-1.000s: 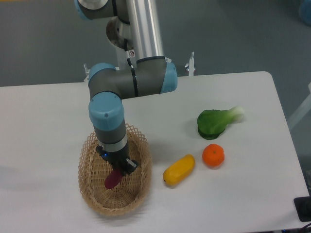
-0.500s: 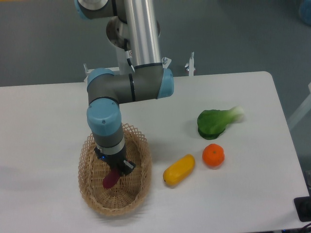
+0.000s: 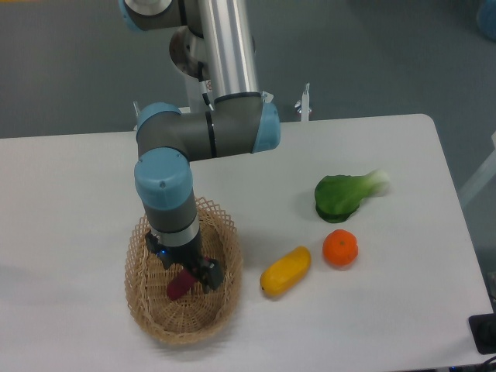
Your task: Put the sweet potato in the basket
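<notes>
Change: against half a second ago my tool (image 3: 194,273) sits in the same place inside the basket (image 3: 147,310), and one finger now shows apart to the right of the potato (image 3: 180,286), near the basket's right wall. A second ago the fingers looked pinched together on the potato's upper end.
Tool: my fingers look spread now, so I judge that I have let go; the upper end of the potato is hidden under the tool, so I cannot fully rule out a light touch there.
Potato: inside the basket, about mid-basket, tilted with its lower end toward the basket's left-front; it has hardly shifted over the last second. Whether it rests on the basket floor I cannot tell for sure, but it looks low enough.
Arm: my wrist stands upright over the basket's back half and has come up slightly.
Meaning for task: as I judge it, the placing is done or all but done; what remains is to lift straight up clear of the basket's lattice rim without dragging the potato out.
Risk: a finger snagging the openwork rim, or the potato sticking to a finger pad as I rise.
Others: the yellow fruit (image 3: 285,271) lies on the tabletop (image 3: 70,194) just right of the basket, untouched and unmoved.
</notes>
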{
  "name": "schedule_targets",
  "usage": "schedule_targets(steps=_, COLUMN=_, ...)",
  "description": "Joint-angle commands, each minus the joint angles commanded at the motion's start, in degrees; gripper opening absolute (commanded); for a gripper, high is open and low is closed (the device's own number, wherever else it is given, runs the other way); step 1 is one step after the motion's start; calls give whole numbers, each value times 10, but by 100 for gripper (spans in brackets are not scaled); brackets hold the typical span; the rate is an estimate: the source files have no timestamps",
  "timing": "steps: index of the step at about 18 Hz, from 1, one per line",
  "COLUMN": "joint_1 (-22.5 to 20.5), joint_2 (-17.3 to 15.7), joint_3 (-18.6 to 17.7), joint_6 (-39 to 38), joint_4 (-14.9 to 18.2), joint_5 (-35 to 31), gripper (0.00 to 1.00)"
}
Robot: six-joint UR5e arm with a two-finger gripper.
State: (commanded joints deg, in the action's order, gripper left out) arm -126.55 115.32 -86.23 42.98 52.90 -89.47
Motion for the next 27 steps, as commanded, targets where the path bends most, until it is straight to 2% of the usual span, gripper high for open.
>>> schedule_targets(steps=3, joint_1=-50, joint_2=-25, joint_3=16, joint_6=12, joint_4=39, joint_5=4, gripper=100)
schedule_targets(steps=7, joint_1=-112, joint_2=-45, joint_3=47, joint_6=85, joint_4=102, joint_5=7, gripper=100)
schedule_targets(steps=12, joint_1=-178, joint_2=-75, joint_3=48, joint_6=217, joint_4=169, joint_5=12, gripper=100)
schedule_targets(steps=16, joint_1=-207, joint_2=-93, joint_3=48, joint_6=296, joint_4=212, joint_5=12, gripper=100)
schedule_targets(steps=19, joint_1=-215, joint_2=-97, joint_3=48, joint_6=324, joint_4=223, joint_5=11, gripper=100)
schedule_targets(steps=22, joint_1=-222, joint_2=-108, joint_3=48, joint_6=329, joint_4=223, joint_5=12, gripper=100)
schedule_targets(steps=27, joint_1=-222, joint_2=-108, joint_3=54, joint_6=329, joint_4=220, joint_5=13, gripper=100)
